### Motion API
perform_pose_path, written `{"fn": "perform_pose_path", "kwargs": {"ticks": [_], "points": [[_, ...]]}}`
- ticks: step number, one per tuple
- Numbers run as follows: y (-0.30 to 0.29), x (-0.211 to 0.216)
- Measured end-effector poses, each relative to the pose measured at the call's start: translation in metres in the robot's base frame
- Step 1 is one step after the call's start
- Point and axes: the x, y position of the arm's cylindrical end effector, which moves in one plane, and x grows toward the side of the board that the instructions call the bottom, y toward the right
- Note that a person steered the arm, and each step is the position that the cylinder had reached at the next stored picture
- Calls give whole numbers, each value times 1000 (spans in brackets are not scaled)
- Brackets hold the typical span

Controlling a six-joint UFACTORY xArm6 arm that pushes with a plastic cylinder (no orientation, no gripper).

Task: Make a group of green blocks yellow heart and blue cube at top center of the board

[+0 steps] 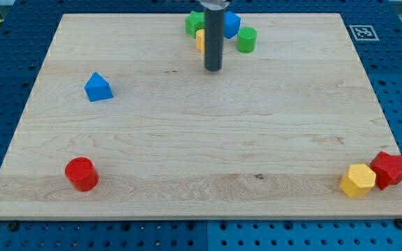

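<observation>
At the view's top centre a cluster stands close together: a green block [193, 23] on the left, a yellow block [200, 39] partly hidden behind the rod, a blue cube [231, 24] and a green cylinder [247, 40] on the right. My dark rod comes down over this cluster. My tip [213, 69] rests on the board just below the yellow block, toward the view's bottom of the cluster. The yellow block's shape is hidden by the rod.
A blue house-shaped block [98, 87] lies at the view's left. A red cylinder [82, 173] sits at bottom left. A yellow hexagonal block [358, 180] and a red block [389, 169] touch at bottom right. A marker tag [362, 32] lies off the board's top right.
</observation>
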Motion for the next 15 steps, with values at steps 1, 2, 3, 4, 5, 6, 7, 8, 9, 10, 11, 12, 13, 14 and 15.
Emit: {"fn": "perform_pose_path", "kwargs": {"ticks": [1, 2, 3, 4, 5, 6, 7, 8, 9, 10, 11, 12, 13, 14, 15], "points": [[-5, -37], [-8, -51], [-8, -40], [25, -5], [103, 9], [151, -11], [115, -50], [83, -69], [63, -69], [60, -69], [77, -68], [97, -45], [66, -32], [40, -48], [40, -49]]}}
